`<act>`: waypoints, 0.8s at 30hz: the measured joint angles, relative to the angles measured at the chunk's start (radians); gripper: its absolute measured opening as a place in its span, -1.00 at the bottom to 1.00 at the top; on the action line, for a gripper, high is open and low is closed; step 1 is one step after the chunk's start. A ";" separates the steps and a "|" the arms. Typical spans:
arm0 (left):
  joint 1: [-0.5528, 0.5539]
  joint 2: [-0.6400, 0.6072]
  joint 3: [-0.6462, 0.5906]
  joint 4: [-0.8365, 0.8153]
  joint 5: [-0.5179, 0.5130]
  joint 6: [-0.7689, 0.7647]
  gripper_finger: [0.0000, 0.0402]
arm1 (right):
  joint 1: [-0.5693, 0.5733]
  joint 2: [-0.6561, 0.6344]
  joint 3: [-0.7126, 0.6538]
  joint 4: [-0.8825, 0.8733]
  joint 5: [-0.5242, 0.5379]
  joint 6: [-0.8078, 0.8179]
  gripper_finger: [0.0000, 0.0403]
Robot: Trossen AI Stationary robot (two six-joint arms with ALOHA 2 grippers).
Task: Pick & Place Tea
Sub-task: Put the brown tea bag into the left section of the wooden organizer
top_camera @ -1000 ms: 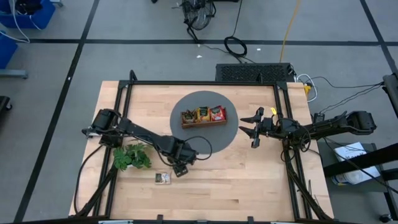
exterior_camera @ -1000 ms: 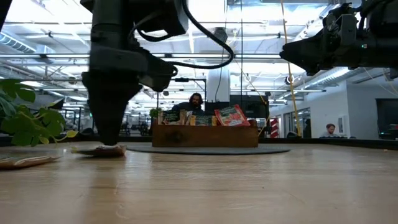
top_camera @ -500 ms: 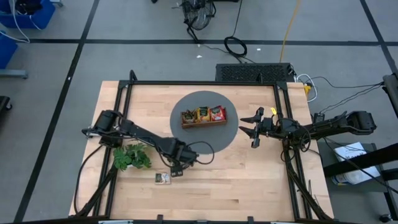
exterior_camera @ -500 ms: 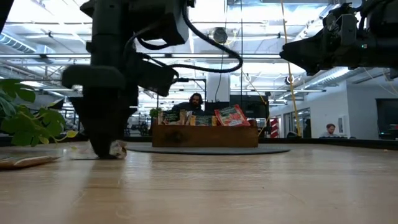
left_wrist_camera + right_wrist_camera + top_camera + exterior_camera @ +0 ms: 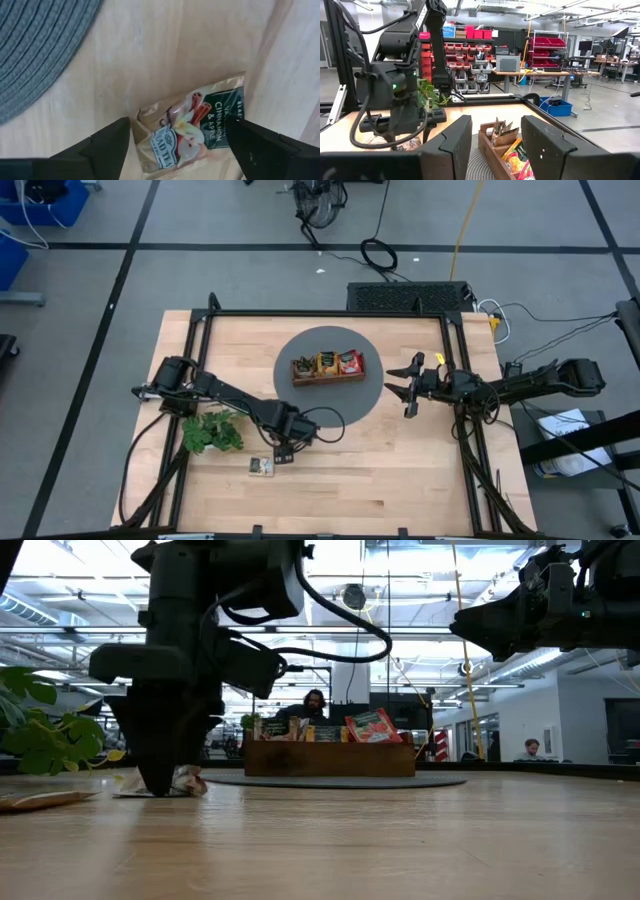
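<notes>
A pale tea sachet (image 5: 195, 125) with dark green print lies on the wood between the fingers of my left gripper (image 5: 180, 137), which stands upright at the table's near-left part (image 5: 283, 453) (image 5: 165, 780) and is open around it. A second sachet (image 5: 262, 467) (image 5: 40, 801) lies flat on the table close by, toward the near edge. More sachets stand on edge in the brown wooden tray (image 5: 327, 377) (image 5: 330, 760). My right gripper (image 5: 405, 390) (image 5: 495, 135) hovers open above the table, right of the tray. My left gripper comes from above, pointing down, with one finger (image 5: 107, 147) at the sachet's crumpled edge (image 5: 142, 120) and the other (image 5: 265, 145) at the opposite edge. The sachet lies between them, rests on the table and buckles upward (image 5: 188, 778).
The tray sits on a round grey mat (image 5: 300, 405) at the table's middle. A green leafy sprig (image 5: 212, 432) (image 5: 40, 730) lies left of my left gripper. A dark frame (image 5: 330, 314) borders the table. People show in the room beyond.
My left gripper has come down a little toward the table and turned about at table level. The sachet under it, flat on the wood a second ago, has bunched up between the fingers. The right arm has kept still.
</notes>
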 joint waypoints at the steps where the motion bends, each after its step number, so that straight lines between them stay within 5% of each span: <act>1: 0.002 0.006 -0.009 0.006 0.001 -0.008 0.58 | 0.000 0.000 0.000 0.000 0.000 0.000 -0.23; 11: 0.013 0.030 -0.046 0.060 0.002 -0.014 0.04 | 0.000 0.000 0.000 -0.001 0.000 0.000 -0.23; 19: 0.018 -0.032 -0.025 0.084 0.021 -0.039 -0.87 | 0.000 0.000 0.000 0.000 0.000 0.000 -0.23; 24: 0.004 -0.095 -0.025 0.090 -0.046 -0.090 -0.89 | 0.000 0.000 0.000 0.000 0.000 0.000 -0.23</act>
